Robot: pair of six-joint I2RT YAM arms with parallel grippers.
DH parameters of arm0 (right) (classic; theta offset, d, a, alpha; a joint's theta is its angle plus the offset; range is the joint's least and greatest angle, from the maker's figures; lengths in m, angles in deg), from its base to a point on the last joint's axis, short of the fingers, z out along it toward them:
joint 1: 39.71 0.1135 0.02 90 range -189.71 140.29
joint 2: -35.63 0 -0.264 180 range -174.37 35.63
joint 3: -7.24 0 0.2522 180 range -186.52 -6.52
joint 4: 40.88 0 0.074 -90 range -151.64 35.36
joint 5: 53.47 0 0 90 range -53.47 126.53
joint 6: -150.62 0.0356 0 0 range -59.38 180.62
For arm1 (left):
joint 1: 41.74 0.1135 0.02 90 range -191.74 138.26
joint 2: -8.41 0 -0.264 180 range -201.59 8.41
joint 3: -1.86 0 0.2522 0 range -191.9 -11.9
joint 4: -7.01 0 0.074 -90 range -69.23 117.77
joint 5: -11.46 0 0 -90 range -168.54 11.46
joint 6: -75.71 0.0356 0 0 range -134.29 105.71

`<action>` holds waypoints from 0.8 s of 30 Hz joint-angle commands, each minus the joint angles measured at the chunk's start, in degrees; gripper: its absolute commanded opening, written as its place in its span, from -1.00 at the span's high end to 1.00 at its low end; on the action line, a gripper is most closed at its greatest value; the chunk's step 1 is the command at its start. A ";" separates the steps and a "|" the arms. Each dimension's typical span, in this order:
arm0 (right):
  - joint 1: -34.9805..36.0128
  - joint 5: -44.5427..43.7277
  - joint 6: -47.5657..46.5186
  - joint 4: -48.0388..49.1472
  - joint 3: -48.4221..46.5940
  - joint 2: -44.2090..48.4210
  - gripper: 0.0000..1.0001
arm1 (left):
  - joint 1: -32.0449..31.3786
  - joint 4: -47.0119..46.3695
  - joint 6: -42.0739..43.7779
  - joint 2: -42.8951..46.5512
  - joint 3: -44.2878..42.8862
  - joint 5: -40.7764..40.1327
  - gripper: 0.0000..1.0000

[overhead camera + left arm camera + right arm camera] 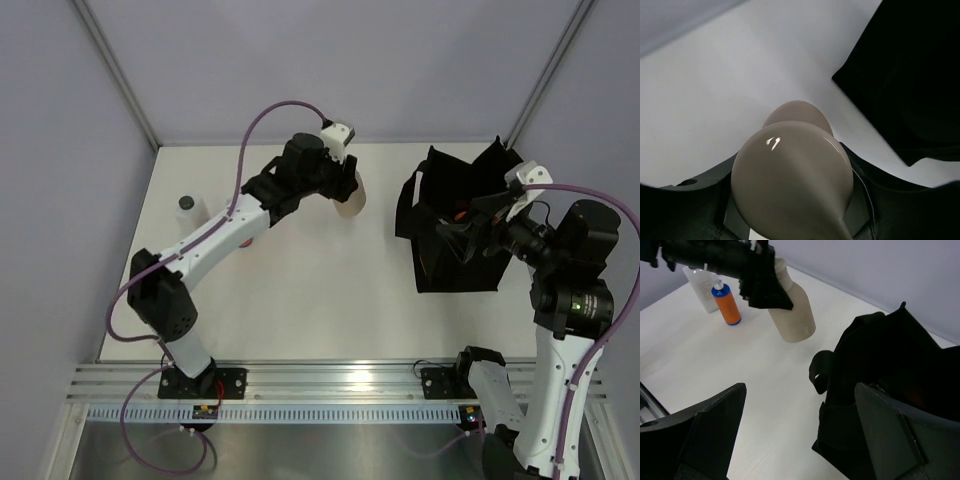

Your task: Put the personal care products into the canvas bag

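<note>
Tan bottle [795, 315], glossy, rounded, is clenched in left jaws; right jaws gape near limp canvas bag [900, 365].

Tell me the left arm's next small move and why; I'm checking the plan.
Probably carry the tan rounded plastic bottle over the open mouth of the black canvas bag: the left fingers clamp its neck, it looks lifted, and the bag stands apart to its right.
</note>
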 commanded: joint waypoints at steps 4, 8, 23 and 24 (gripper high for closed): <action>-0.27 -11.33 11.15 0.52 -10.54 -2.86 -0.99 | -2.70 -16.15 -6.01 8.30 -12.70 8.63 1.00; -0.27 -20.14 16.25 1.14 -15.73 -3.74 -0.99 | -4.81 -17.73 -9.09 3.92 -21.57 10.21 1.00; -0.28 -30.88 19.07 4.04 -15.40 0.92 -0.99 | -11.84 -20.99 -11.83 -16.13 -37.06 7.67 1.00; -0.27 -30.97 19.07 4.22 -14.95 1.09 -0.99 | -12.19 -20.29 -11.21 -16.31 -36.79 7.41 1.00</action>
